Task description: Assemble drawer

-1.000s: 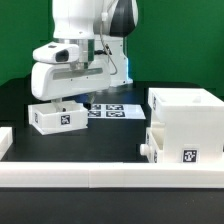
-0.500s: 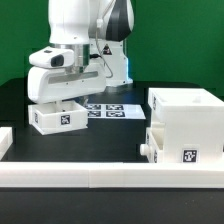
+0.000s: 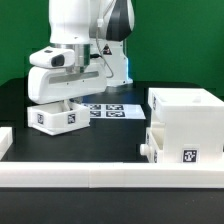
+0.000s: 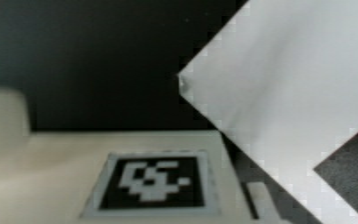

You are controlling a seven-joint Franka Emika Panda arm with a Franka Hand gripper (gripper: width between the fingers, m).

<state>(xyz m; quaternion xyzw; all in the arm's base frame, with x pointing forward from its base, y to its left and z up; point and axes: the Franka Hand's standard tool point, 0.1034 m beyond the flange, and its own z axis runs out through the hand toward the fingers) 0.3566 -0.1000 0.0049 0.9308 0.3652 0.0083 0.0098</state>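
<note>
Compared with a second before, the arm had shifted toward the exterior view's left and dropped slightly. Over the last half second it barely moved. The claw [image 3: 66, 98] sat directly over the small tray [image 3: 58, 118], with its fingers reaching down at the tray's top edge. The tray had clearly turned.

Claw state: it was nearly closed and seemed to have hold of the tray. The wrist view showed only a tag [image 4: 155, 182] on a pale surface and a blurred white slab [image 4: 300, 90].

Judgement: the arm had settled into a grasp position on the tray, so the task was still at an early stage.

The other drawer parts were on the exterior view's right:
- The tall housing [image 3: 185, 112] stood there, well apart from the small tray.
- A second tray [image 3: 178, 150] with a knob sat in the housing's lower front.

Edges and open room:
- The marker board [image 3: 112, 110] lay just right of the tray, toward the far side.
- The long rail [image 3: 90, 178] closed off the near edge.
- Bare black table [image 3: 115, 138] lay open between the tray and the housing, which I judged a usable corridor for carrying the tray right.
- The housing's left wall was the edge to watch.
</note>
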